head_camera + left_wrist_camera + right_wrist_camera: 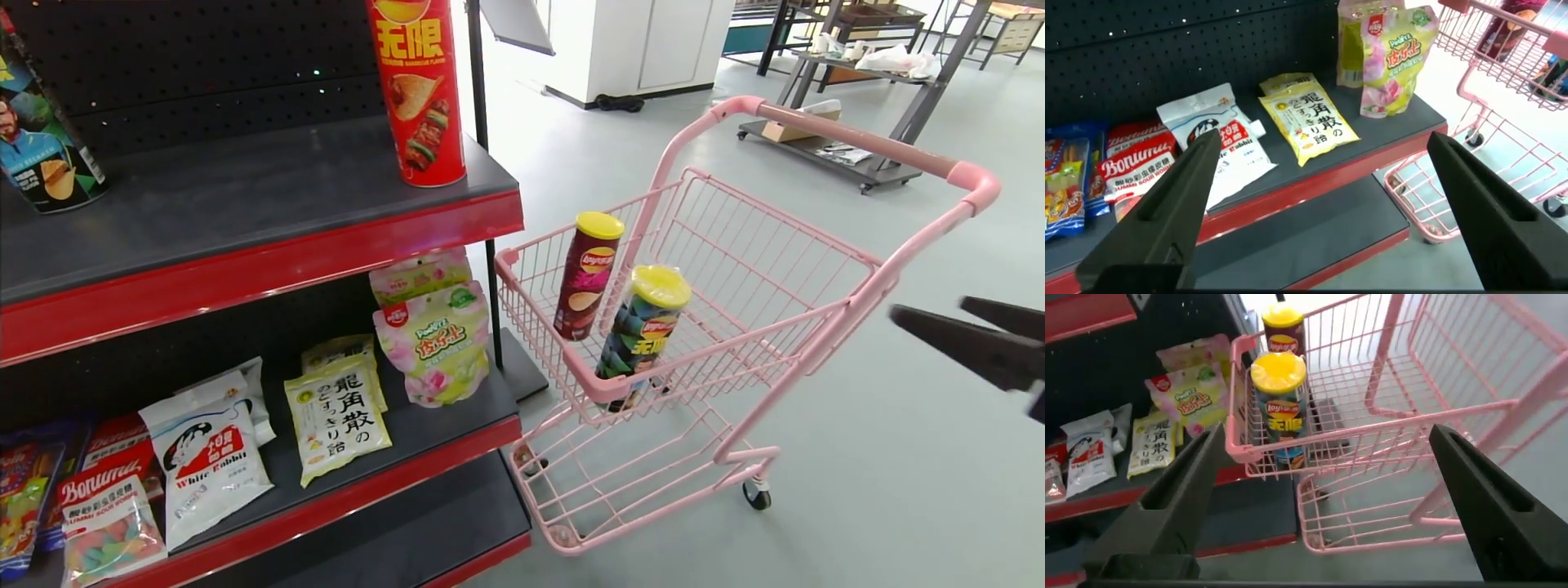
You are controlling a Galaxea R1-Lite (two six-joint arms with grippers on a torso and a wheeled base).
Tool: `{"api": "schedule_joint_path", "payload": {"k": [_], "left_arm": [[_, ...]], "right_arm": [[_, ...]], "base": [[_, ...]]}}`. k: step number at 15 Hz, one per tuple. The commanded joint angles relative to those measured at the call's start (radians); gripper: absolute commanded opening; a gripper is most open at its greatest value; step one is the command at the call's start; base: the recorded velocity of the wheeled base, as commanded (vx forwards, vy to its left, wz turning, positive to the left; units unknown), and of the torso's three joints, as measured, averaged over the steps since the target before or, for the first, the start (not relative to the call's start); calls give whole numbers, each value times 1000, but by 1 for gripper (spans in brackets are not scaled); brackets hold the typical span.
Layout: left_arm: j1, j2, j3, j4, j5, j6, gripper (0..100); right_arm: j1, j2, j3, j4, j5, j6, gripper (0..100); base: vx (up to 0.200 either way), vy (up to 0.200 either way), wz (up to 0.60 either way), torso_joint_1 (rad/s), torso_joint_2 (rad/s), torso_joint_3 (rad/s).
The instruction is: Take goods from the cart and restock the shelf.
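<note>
Right hand [929,309] hangs open near the pink cart [857,137] rim, not touching.

My fingers [955,339] are black. The cart [849,135] is pink; the maroon can [586,286] and the dark green can [639,339] are both yellow-lidded.

Shelf [245,188] bears red can [418,90] (upright).

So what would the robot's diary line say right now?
stage: before pick | cart: maroon can and dark can inside | right gripper: open, beside cart | left gripper: open, near lower shelf
</note>
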Motion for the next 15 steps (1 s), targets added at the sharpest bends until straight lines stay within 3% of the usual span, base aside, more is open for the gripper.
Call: {"api": "schedule_joint_path", "payload": {"k": [1, 3, 9, 15], "left_arm": [[0, 2, 0, 0, 0, 0, 100], [0, 2, 0, 0, 0, 0, 100], [0, 2, 0, 0, 0, 0, 100], [0, 2, 0, 0, 0, 0, 100]], "right_arm": [[82, 546, -121, -256, 55, 5, 100], [126, 638, -122, -354, 52, 6, 100], [206, 717, -149, -359, 39, 6, 100], [189, 798, -225, -360, 4, 8, 100]], "base": [[0, 0, 0, 0, 0, 0], [0, 0, 0, 0, 0, 0], [0, 0, 0, 0, 0, 0], [0, 0, 0, 0, 0, 0]]}}
